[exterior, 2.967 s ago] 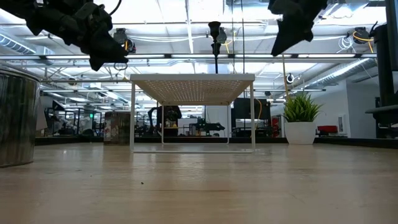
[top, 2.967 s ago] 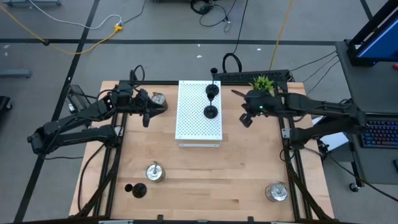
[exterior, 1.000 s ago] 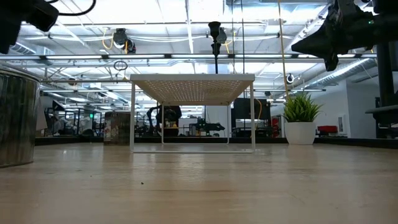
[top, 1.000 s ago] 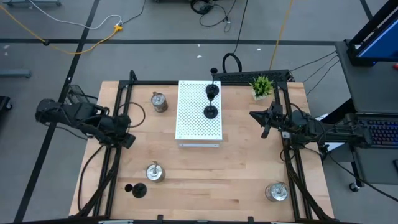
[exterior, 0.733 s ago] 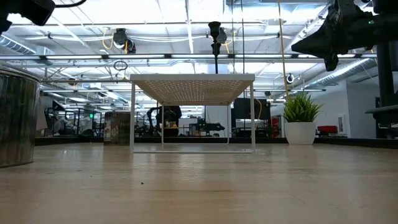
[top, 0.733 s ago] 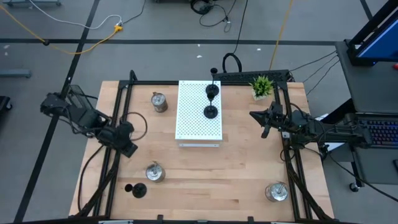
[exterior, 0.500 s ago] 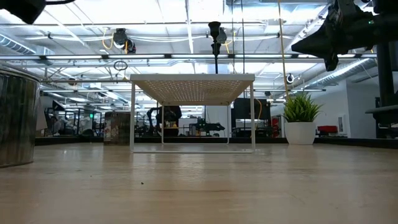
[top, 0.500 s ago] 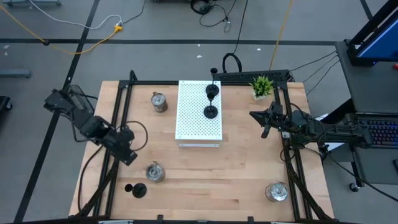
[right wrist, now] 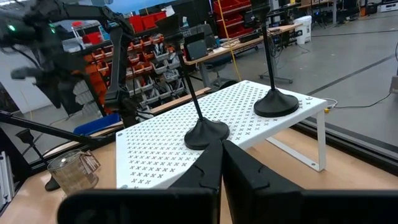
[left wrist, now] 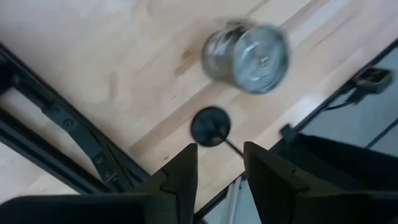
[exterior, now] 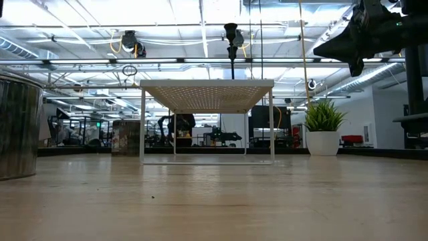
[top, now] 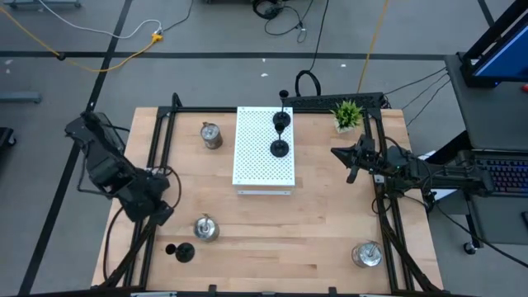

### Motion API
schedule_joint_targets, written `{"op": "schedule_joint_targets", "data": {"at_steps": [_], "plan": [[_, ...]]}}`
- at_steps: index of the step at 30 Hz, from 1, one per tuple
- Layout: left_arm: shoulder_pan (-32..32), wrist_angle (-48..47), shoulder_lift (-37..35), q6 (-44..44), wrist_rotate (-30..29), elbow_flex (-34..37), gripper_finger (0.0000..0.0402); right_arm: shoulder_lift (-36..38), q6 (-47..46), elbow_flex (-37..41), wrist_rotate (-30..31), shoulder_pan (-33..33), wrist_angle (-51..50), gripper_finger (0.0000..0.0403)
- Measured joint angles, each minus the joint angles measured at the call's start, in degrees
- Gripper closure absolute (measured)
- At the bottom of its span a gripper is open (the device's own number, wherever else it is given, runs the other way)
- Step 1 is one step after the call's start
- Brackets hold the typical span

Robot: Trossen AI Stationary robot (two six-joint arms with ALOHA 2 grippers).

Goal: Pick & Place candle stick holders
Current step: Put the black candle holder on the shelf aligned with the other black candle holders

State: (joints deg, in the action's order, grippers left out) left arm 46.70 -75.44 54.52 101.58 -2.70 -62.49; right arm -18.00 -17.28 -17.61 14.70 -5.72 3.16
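Two black candle stick holders [top: 280, 148] [top: 281, 120] stand by their round bases on the white perforated board [top: 252, 169]. A third black one [top: 182, 252] is at the table's near left, beside a silver holder [top: 205, 228]. Two more silver holders sit at the far left [top: 210, 134] and near right [top: 365, 254]. My left gripper [top: 158, 213] hovers open over the left edge; its wrist view shows the black base [left wrist: 210, 126] and the silver holder [left wrist: 246, 51] ahead of the fingers. My right gripper [top: 351, 162] hangs shut at the right, touching nothing.
A small green potted plant [top: 347, 112] stands at the far right. Black frame rails [top: 153, 247] run along the table's left and right sides. Bare wood lies between the board and the near edge [top: 280, 239].
My left gripper has swung along the table's left side toward the near edge and turned about, ending close to the near-left silver and black holders. It has left the low view. Its fingers hold nothing.
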Motion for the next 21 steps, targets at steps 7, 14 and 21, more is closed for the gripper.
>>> {"op": "schedule_joint_targets", "data": {"at_steps": [7, 14, 21], "plan": [[3.4, -9.2, 7.7, 1.0, -5.4, -13.5, 0.0268, 0.0, 0.0, 0.0, 0.0, 0.0, -1.6, 0.0399], [7.3, -12.4, 15.3, 4.7, -3.9, -20.2, 0.0268, 0.0, 0.0, 0.0, 0.0, 0.0, -2.2, 0.0399], [13.4, -13.4, 20.4, 14.1, -2.1, -23.5, 0.0268, 0.0, 0.4, 0.0, 0.0, 0.0, -2.2, 0.0399]]}}
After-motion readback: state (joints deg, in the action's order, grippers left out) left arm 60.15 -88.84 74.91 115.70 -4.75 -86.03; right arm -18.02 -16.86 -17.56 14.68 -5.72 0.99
